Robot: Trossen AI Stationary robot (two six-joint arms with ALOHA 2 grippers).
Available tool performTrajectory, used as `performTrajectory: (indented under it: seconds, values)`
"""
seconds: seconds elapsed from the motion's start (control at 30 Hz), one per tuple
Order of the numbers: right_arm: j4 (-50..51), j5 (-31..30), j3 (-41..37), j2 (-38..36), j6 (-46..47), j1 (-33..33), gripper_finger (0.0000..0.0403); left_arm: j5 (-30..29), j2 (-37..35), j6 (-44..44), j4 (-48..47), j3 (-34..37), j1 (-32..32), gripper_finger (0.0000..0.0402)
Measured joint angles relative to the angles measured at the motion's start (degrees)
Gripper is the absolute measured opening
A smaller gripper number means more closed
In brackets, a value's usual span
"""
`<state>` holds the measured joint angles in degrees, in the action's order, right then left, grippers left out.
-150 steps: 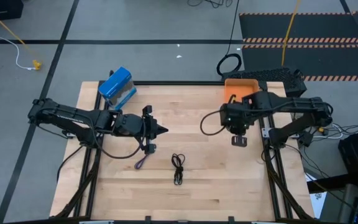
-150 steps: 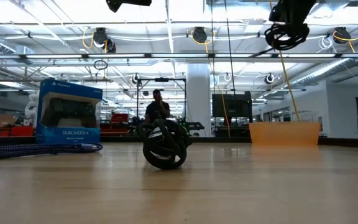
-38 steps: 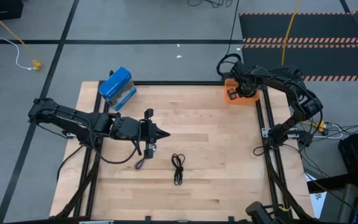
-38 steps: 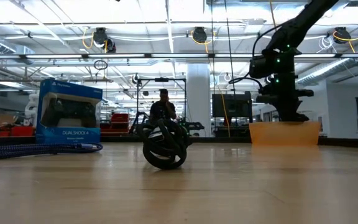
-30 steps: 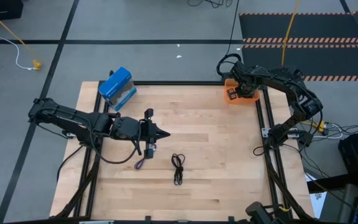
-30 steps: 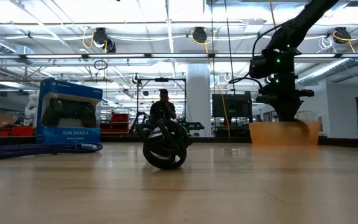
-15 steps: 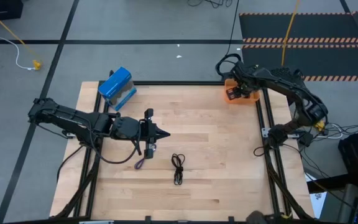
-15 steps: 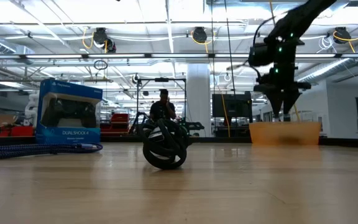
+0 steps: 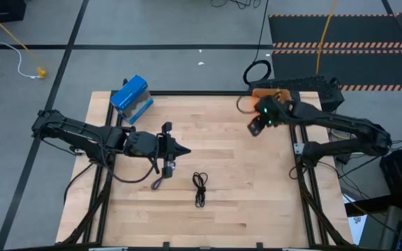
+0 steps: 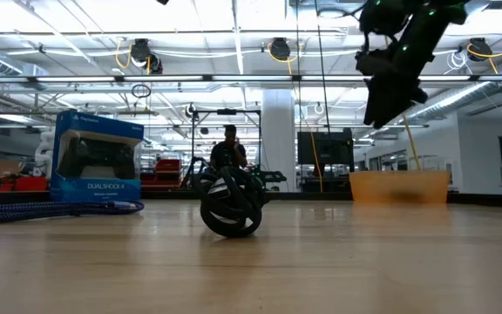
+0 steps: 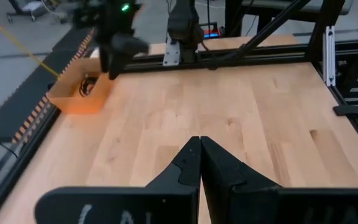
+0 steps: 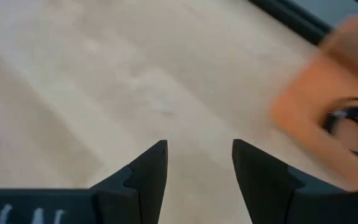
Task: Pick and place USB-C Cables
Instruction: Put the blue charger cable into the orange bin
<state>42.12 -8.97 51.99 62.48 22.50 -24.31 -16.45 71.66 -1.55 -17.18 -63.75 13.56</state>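
A purple-blue cable (image 9: 158,183) and a black cable folded long (image 9: 200,188) lie flat on the wooden table near its middle; the low view shows them too, the purple-blue cable (image 10: 50,209) and the black folded cable (image 10: 231,206). A black coiled cable (image 12: 353,117) lies inside the orange bin (image 9: 264,91) at the far right corner. My right gripper (image 9: 255,128) hangs open above the table, just near-left of the bin, with nothing between its fingers (image 12: 143,171). My left gripper (image 9: 181,148) hovers shut left of the table's middle, pointing right.
A blue game-controller box (image 9: 131,97) stands at the far left of the table. A large black cable loop (image 9: 258,72) lies on the floor beyond the bin. Black frame rails run along the table's edges. A person shows in the room behind (image 10: 229,148).
My right gripper has risen out of the orange bin and swung toward the table's near-left, away from the bin, tilting as it went. The coiled cable stays in the bin. My left arm has kept still.
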Motion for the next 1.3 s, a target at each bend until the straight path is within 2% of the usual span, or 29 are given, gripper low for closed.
performTrajectory:
  seconds: [0.23,0.53,0.7,0.87,1.07,1.3]
  values:
    - [-6.5,0.0,-5.1,-4.4,0.6,10.1,0.0174,0.0,0.0,-11.3,-8.6,0.0,0.4,0.0010]
    - [-7.5,0.2,-6.1,-4.9,-2.0,14.8,0.0173,-2.3,4.7,-31.1,-25.5,-0.1,4.4,0.0017]
    - [-7.1,0.2,-6.1,-4.8,-2.2,17.1,0.0174,-1.1,10.3,-40.7,-31.0,0.0,4.9,0.0061]
    - [-7.1,0.2,-6.1,-4.8,-1.1,19.9,0.0173,2.4,15.3,-49.9,-37.1,0.0,4.4,0.0115]
    - [-7.8,0.0,-6.1,-4.8,1.4,22.8,0.0173,5.1,20.4,-54.2,-38.3,0.0,4.6,0.0153]
    - [-10.5,-0.3,-6.1,-4.7,2.3,25.5,0.0173,7.9,25.9,-56.6,-38.2,0.0,4.6,0.0170]
